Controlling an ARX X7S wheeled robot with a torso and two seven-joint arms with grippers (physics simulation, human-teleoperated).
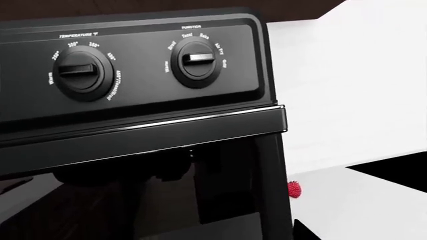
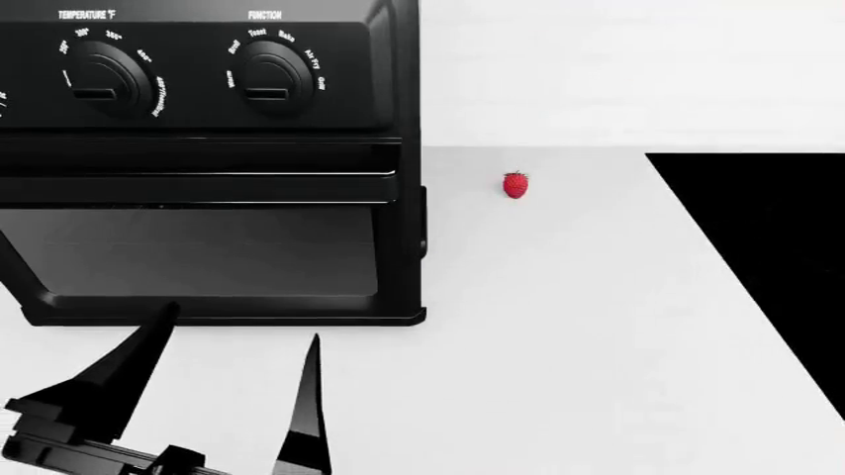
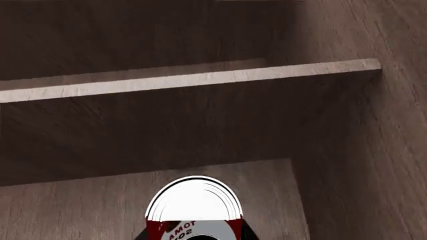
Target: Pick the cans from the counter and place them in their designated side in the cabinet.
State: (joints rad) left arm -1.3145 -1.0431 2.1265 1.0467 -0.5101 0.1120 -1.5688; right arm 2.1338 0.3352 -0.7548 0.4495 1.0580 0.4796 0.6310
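Fingers (image 2: 301,416) of the left gripper (image 2: 232,381) spread apart, empty, over the counter (image 2: 555,327) before the toaster oven (image 2: 212,158). Right claw partly seen; soup can (image 3: 193,210) held in it, up at the cabinet.

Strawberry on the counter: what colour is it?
Red; the strawberry shows best in the head view, on the white counter.

Black oven (image 2: 212,158) panel: "TEMPERATURE °F" over left knob (image 2: 109,79), "FUNCTION" over right knob (image 2: 275,77); can (image 3: 193,210) label partly reads "TOMA".
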